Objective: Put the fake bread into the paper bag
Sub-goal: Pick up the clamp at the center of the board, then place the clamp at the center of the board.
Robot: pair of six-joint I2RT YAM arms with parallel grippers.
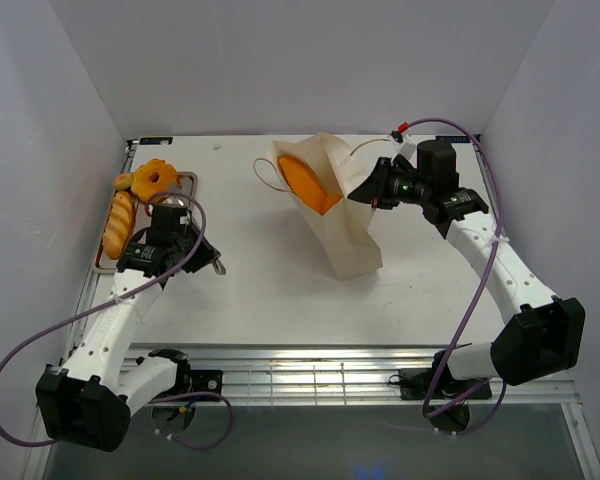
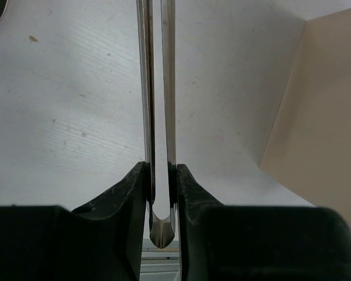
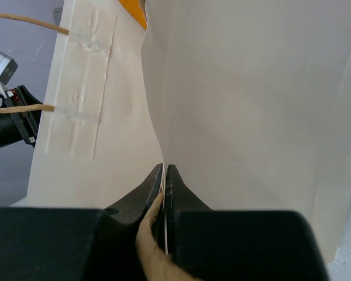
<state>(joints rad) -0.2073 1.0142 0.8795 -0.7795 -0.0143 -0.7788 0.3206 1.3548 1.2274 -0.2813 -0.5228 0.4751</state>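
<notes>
The paper bag (image 1: 345, 235) stands at mid-table, tilted, its mouth open to the upper left. One orange loaf (image 1: 313, 183) of fake bread lies inside it; a sliver shows in the right wrist view (image 3: 134, 9). My right gripper (image 1: 367, 190) (image 3: 164, 171) is shut on the bag's rim (image 3: 234, 88). A baguette (image 1: 119, 222), a doughnut (image 1: 155, 178) and a small roll (image 1: 123, 181) lie on the tray at the far left. My left gripper (image 1: 200, 253) (image 2: 162, 170) is shut on thin metal tongs (image 2: 158, 88), whose arms are squeezed together and hold nothing. The bag's side (image 2: 324, 117) is to its right.
The flat metal tray (image 1: 102, 266) lies at the left table edge under the left arm. The bag's cord handles (image 1: 265, 180) (image 3: 20, 108) stick out from its mouth. White enclosure walls stand around the table. A metal rail runs along the near edge (image 1: 310, 375).
</notes>
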